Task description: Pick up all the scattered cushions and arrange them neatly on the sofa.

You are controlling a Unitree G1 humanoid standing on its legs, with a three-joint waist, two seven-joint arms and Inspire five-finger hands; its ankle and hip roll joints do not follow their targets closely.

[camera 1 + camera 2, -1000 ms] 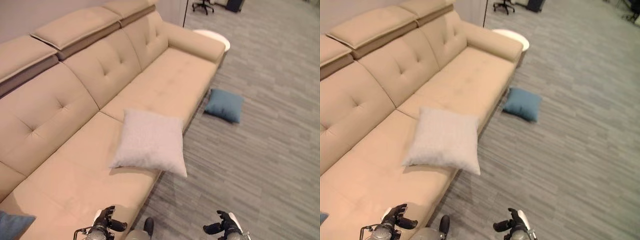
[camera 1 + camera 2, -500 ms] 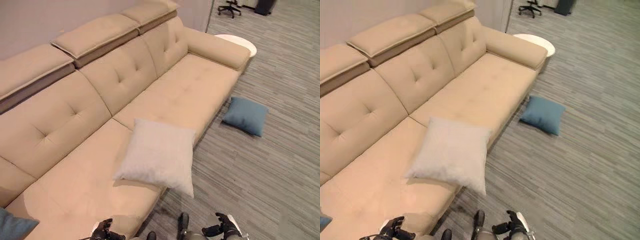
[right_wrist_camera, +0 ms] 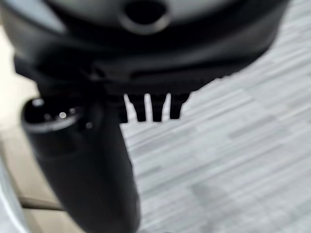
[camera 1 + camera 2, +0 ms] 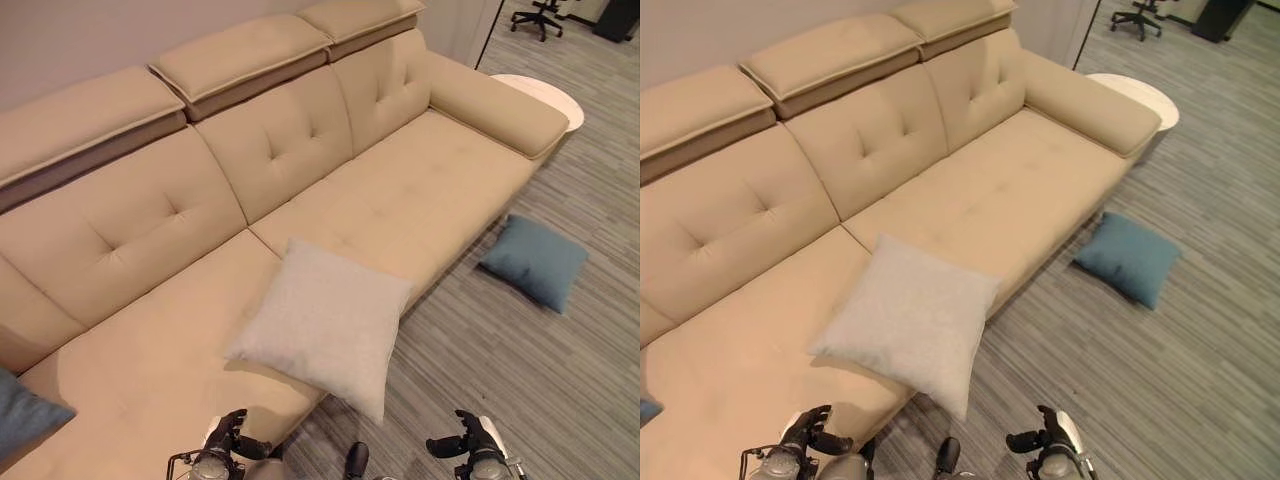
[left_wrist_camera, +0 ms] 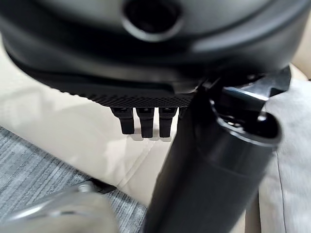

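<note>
Beige sofa carries a grey cushion overhanging its front edge; a blue cushion lies on the floor. Left hand and right hand hang empty, fingers straight.

Soft even indoor light, faint shadow under the grey cushion, wrist views blurred up close

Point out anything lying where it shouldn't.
A blue square cushion lies on the grey floor beside the beige sofa. A pale grey cushion sits crooked on the seat, one corner overhanging the front edge.
</note>
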